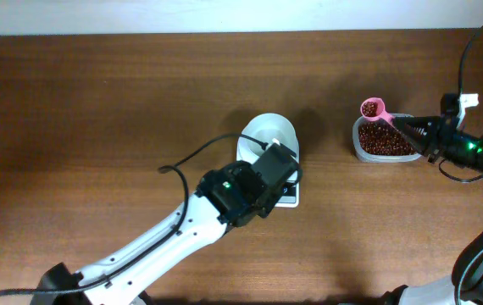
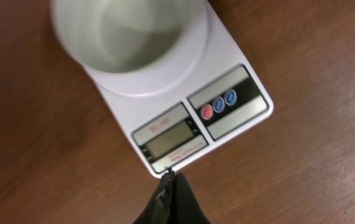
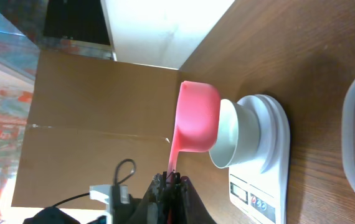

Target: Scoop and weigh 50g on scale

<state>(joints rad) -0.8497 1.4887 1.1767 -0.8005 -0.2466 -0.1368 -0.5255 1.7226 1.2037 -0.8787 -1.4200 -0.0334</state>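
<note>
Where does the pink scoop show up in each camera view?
Overhead: upper right, the pink scoop over the bean tub's top-left corner, its handle in the right tool.
Left wrist: not in it.
Right wrist: centre, handle running down to the tool.
Shared landmark: the white bowl on the scale, seen in all three.

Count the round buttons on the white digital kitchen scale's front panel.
3. All sit in a row on the white digital kitchen scale, right of its grey display: the red button nearest the display, then the middle blue button, then the outer blue button. None looks hidden.
</note>
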